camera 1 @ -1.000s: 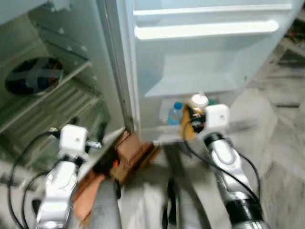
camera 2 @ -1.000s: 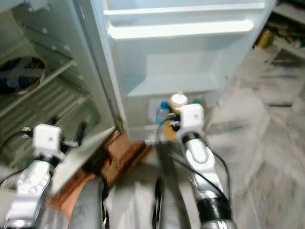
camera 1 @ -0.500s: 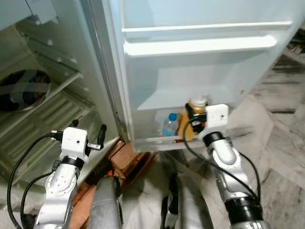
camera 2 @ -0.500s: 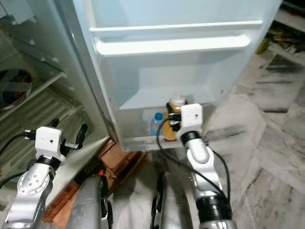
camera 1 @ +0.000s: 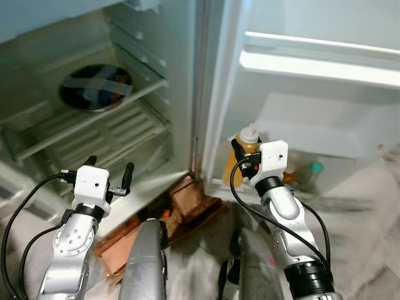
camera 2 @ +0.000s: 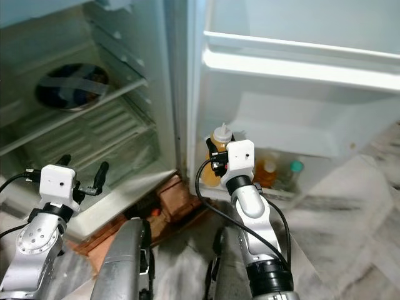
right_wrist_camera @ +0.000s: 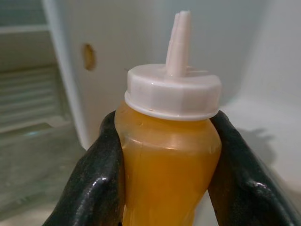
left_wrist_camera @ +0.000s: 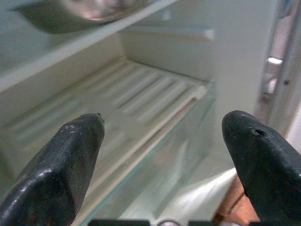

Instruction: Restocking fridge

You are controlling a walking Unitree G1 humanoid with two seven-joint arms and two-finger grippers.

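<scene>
Gripping orange, white-capped squeeze bottle (right_wrist_camera: pixel 168 155)

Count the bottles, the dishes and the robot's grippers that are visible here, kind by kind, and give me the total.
Bottles: 3 (orange squeeze bottle held by the right gripper, white-capped bottle, green-capped bottle)
Dishes: 1 (dark dish)
Grippers: 2 (left gripper, open, and the right one)
Total: 6
</scene>
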